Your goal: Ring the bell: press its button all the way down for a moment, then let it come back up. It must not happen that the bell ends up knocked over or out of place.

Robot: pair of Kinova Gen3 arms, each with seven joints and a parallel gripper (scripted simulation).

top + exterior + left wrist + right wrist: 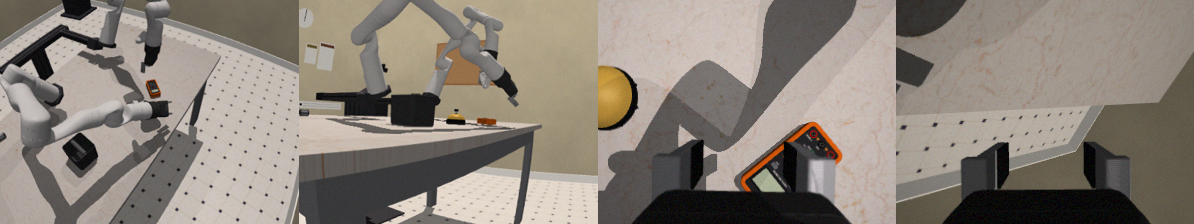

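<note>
Looking at the bell rn: shiny yellow-gold dome, black base ring, small black button poking up on top. It's upright on the bench, btw, and the button's up w/ nothing touching it. Exterior cam has it between the black bin and the orange multimeter, apart from both. Top cam can't see it, and the left wrist cam only gets part of the dome + base at the pic's edge.

Left hand is wide open, nothing in it, up above the bench w/ the meter partly behind its fingers in its own cam. Right hand is also open + empty, held up high near the long bench edge by the meter; its cam gets that edge, a bench corner and the floor past it, no bell tho.
</note>
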